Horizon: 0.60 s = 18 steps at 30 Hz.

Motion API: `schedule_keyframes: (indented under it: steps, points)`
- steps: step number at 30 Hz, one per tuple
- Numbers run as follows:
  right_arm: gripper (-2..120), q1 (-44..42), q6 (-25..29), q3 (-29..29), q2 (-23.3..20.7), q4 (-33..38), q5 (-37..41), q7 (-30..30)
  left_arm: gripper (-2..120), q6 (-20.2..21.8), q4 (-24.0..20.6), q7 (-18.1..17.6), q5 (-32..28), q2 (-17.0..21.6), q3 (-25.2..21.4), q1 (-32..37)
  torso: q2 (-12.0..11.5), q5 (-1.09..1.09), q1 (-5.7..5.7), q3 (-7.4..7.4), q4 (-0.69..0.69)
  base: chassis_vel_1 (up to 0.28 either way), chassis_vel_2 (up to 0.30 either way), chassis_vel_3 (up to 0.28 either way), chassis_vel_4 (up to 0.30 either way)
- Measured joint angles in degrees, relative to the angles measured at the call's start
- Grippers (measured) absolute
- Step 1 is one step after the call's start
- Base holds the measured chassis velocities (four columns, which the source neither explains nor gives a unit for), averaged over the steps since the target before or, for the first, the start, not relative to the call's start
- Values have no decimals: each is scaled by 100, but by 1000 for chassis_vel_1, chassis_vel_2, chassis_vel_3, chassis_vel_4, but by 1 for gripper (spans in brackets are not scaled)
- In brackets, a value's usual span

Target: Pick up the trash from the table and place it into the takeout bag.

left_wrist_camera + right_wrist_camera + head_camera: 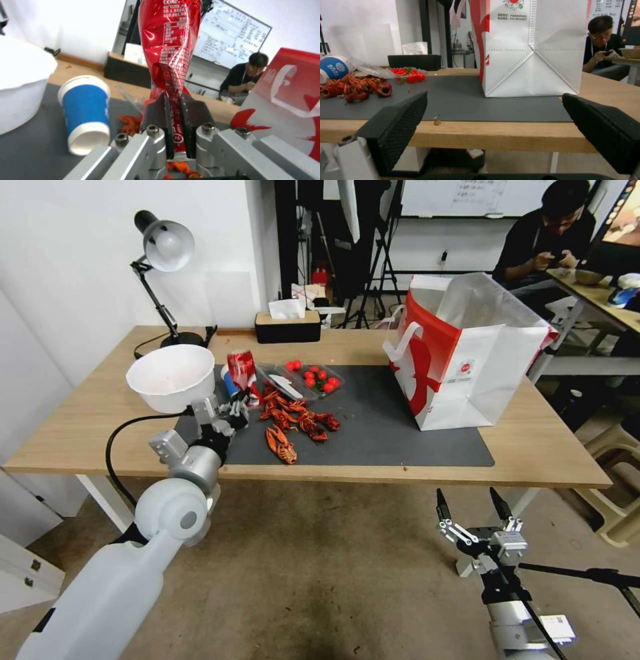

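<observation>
A crushed red soda can (241, 367) (170, 37) stands upright over the left part of the dark mat (400, 440), and my left gripper (241, 397) (176, 135) is shut on its lower end. Just behind it a blue paper cup (228, 380) (86, 110) (333, 67) lies on its side, next to a white bowl (172, 377) (20, 82). A clear plastic lid (297, 380) (370, 68) lies by some red tomatoes. The takeout bag (467, 360) (286, 100) (533, 50) stands open on the right of the table (100, 413). My right gripper (473, 507) (500, 120) hangs open in front of the table.
Red crayfish shells (293, 423) (353, 87) and cherry tomatoes (319, 378) (408, 73) litter the mat. A desk lamp (163, 247) and a black tissue box (288, 327) stand at the table's back. A small crumb (436, 122) lies near the front edge.
</observation>
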Motion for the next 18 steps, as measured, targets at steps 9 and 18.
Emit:
schedule_keyframes:
  steps: [9,18]
  points:
    - [100,-11,-11,32,3,25,-56,10,5,-546,286,1047,-52,264,370,-514,0,0,0,0,1,0,0,0,0]
    - [100,-57,-48,99,28,58,-92,27,5,-956,1052,1921,-428,485,1540,-2070,0,0,0,0,0,0,0,0,0]
